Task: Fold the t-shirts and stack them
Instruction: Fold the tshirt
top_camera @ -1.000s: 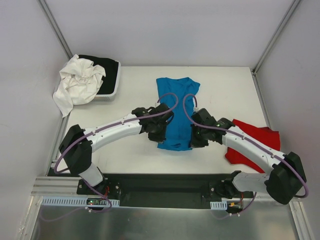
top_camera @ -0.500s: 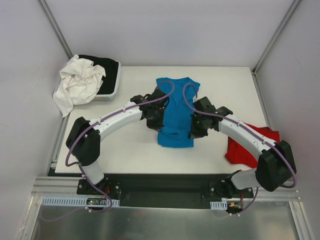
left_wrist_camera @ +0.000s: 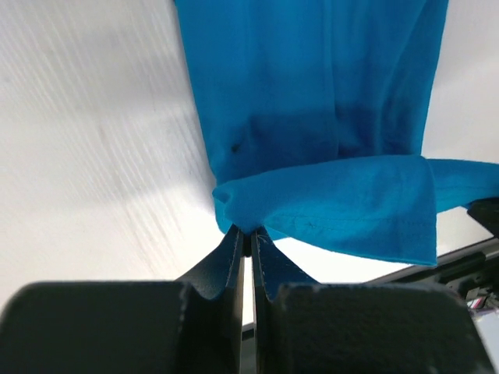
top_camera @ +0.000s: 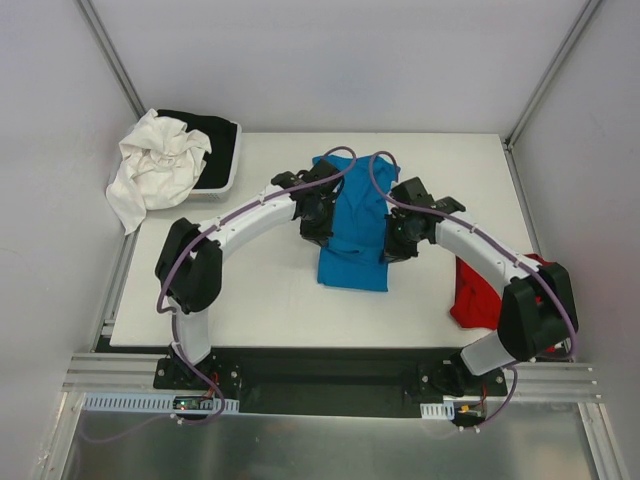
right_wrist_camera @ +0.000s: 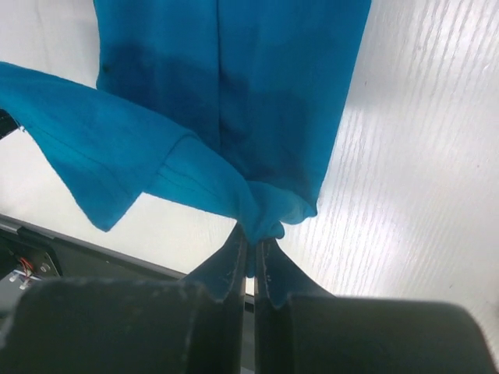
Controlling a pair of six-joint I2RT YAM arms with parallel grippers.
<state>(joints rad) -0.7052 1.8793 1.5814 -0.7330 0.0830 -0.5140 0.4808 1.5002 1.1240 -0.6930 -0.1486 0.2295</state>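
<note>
Both arms have swung away from their bases in the last second, carrying the near end of the turquoise t-shirt (top_camera: 356, 255) up the table (top_camera: 260, 300) towards its collar. The left gripper (left_wrist_camera: 245, 232) is pinched tight on one corner of the cloth and the right gripper (right_wrist_camera: 251, 235) is pinched tight on the other, each with a small bunch of blue fabric nipped between its closed fingers. From the wrist views a flap hangs doubled under the pinched edge while the rest of the shirt lies flat on the table's middle, so to my eye the lengthwise fold is partway over, not yet laid down. The red t-shirt (top_camera: 472, 300) lies crumpled at the right edge, partly under the right arm, untouched. The white cloth (top_camera: 155, 165) and black cloth (top_camera: 218, 140) sit at the far left corner.
</note>
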